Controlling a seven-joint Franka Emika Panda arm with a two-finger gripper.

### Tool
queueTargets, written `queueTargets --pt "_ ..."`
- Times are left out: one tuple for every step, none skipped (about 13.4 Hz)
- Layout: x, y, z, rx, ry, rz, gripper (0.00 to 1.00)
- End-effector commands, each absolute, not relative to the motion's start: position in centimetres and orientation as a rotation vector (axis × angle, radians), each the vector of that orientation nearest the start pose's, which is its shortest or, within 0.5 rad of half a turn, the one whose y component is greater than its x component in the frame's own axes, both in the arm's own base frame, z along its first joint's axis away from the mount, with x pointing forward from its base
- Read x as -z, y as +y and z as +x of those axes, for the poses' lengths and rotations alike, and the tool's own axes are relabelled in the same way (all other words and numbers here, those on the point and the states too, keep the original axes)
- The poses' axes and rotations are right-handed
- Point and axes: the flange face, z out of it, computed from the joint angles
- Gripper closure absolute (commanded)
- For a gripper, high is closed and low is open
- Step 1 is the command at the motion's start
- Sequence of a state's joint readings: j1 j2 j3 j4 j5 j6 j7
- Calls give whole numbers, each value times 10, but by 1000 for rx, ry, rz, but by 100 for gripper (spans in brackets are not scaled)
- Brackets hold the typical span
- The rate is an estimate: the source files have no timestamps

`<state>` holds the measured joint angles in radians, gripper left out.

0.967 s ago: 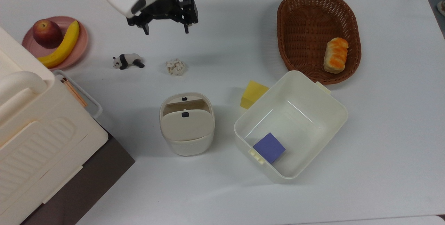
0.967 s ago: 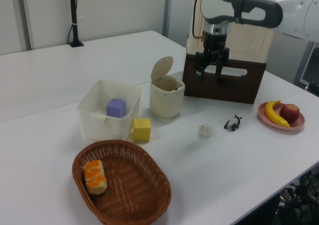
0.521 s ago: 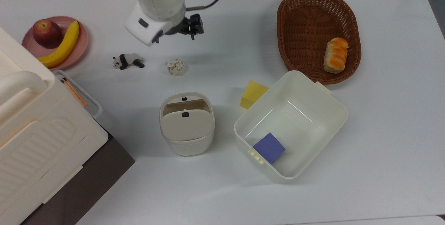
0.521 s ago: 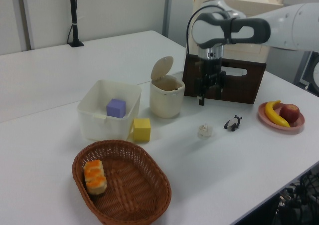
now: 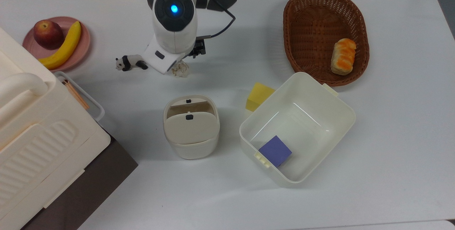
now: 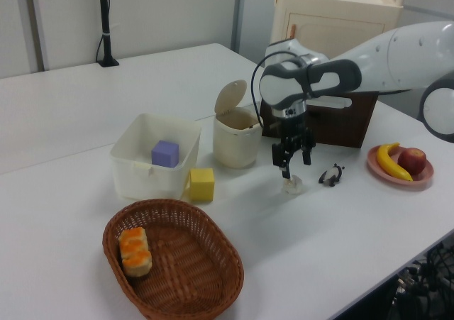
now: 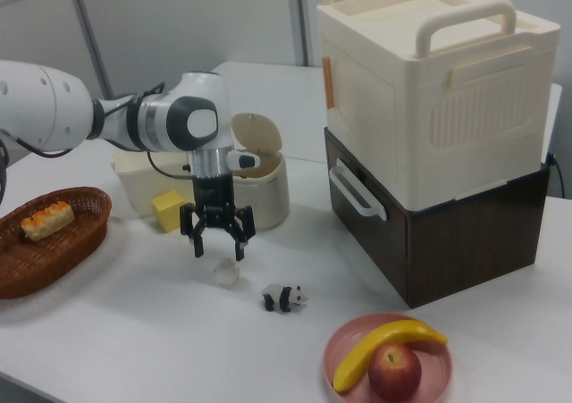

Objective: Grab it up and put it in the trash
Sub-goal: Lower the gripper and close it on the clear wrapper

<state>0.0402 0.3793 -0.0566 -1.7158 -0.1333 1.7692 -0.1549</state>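
Paper ball [image 7: 225, 272] is lying on the white table [image 5: 391, 134], just beside the toy panda [image 7: 284, 297] and well apart from the trash bin [image 5: 191, 127], whose swing flap is being seen tipped up in the left view. Gripper [image 7: 217, 249] is being held directly above the ball with fingers [image 7: 196, 243] spread apart, tips just short of the paper in the right view, nothing being clamped. In the top view the ball [image 5: 181, 68] is being only slightly covered by the arm's white wrist, with the lidless tub [image 5: 341, 105] holding a purple cube [image 5: 275, 150] off to the top view's right.
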Motion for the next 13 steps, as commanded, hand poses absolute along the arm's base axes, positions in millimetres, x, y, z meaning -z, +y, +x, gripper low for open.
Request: queueTargets --pt "-327 -15 608 -571 -397 -3233 12" --pt "-322 -15 605 -576 -406 -3233 20" --pt "-321 -16 606 -574 -404 -3233 32" --pt "-314 -16 606 -591 -405 -3229 40" --pt "-314 -16 608 -584 -403 -3231 48" --pt "-316 -17 609 -577 -400 -3233 55" --pt "-327 -19 614 -539 -387 -3236 66" --pt "-334 -19 618 -515 -379 -3239 73" --pt "-346 -19 620 -485 -373 -3243 81" --pt "-356 -18 623 -457 -370 -3248 88" --pt "-364 -17 624 -435 -372 -3251 100" --pt "-378 -16 624 -396 -367 -3255 100" --pt "-398 -13 625 -337 -364 -3262 100"
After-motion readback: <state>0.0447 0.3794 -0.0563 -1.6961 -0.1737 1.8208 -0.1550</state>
